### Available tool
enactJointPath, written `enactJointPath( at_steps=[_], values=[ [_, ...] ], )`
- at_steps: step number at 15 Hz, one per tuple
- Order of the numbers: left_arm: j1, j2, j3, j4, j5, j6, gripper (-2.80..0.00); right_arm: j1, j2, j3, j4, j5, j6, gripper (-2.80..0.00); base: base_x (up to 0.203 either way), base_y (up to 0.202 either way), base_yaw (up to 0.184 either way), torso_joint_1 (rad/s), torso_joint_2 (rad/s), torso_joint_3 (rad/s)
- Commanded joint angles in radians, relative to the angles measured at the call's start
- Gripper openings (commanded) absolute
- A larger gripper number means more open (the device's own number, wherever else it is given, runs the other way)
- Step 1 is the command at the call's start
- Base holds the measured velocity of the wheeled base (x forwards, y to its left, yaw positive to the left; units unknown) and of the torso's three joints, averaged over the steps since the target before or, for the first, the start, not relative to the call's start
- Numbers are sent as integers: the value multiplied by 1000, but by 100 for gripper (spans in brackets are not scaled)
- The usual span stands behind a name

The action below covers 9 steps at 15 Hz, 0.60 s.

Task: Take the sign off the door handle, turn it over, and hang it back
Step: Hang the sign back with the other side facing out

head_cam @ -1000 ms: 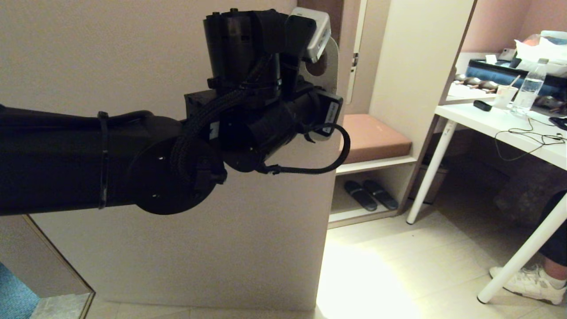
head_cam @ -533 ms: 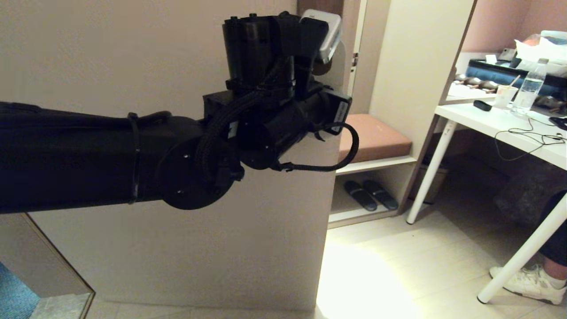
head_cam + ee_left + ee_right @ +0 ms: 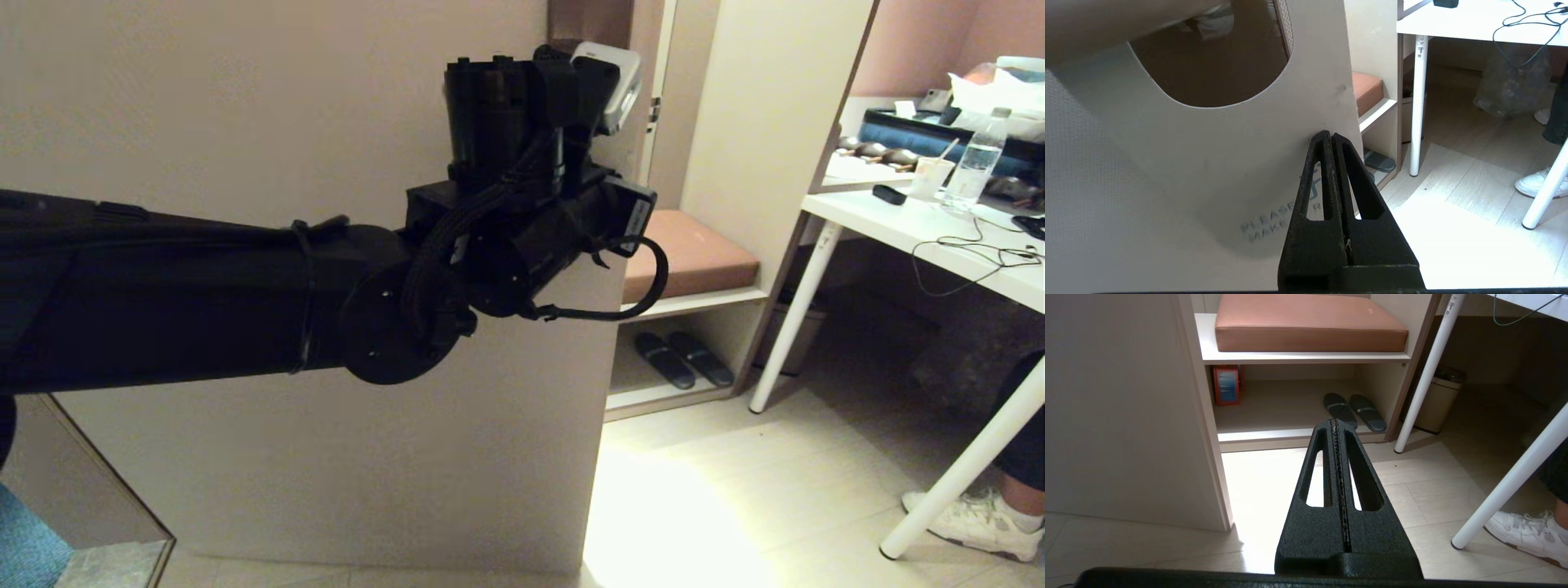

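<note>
In the left wrist view the sign (image 3: 1208, 155) shows its pale face with "PLEASE MAKE UP" print and its oval hole. My left gripper (image 3: 1331, 136) is shut near the sign's side edge, below the hole. A blurred pale bar crosses above the hole; I cannot tell whether it is the door handle. In the head view my left arm's wrist (image 3: 522, 163) hides most of the sign and the lever. Only the top of the dark brown backplate (image 3: 588, 20) shows. My right gripper (image 3: 1335, 422) is shut and empty, low, pointing forward.
The pale door panel (image 3: 245, 122) fills the left. Right of it is a shelf bench with a brown cushion (image 3: 686, 253) and slippers (image 3: 682, 359) below. A white table (image 3: 939, 237) with a bottle (image 3: 976, 167) stands at right; a person's shoe (image 3: 980, 523) is by its leg.
My left arm has moved to the right and slightly down across the door. The pale edge of the sign that showed beside the wrist camera still shows.
</note>
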Motion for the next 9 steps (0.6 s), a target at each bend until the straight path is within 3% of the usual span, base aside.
enactJointPath(
  at_steps=[1, 9],
  values=[
    [0, 19, -15, -4, 2, 0, -280, 0, 0, 0, 0, 0, -1, -280, 0, 0, 0, 0, 0, 0],
    [0, 15, -10, -36, 8, 0, -280, 0, 0, 0, 0, 0, -1, -280, 0, 0, 0, 0, 0, 0]
  ],
)
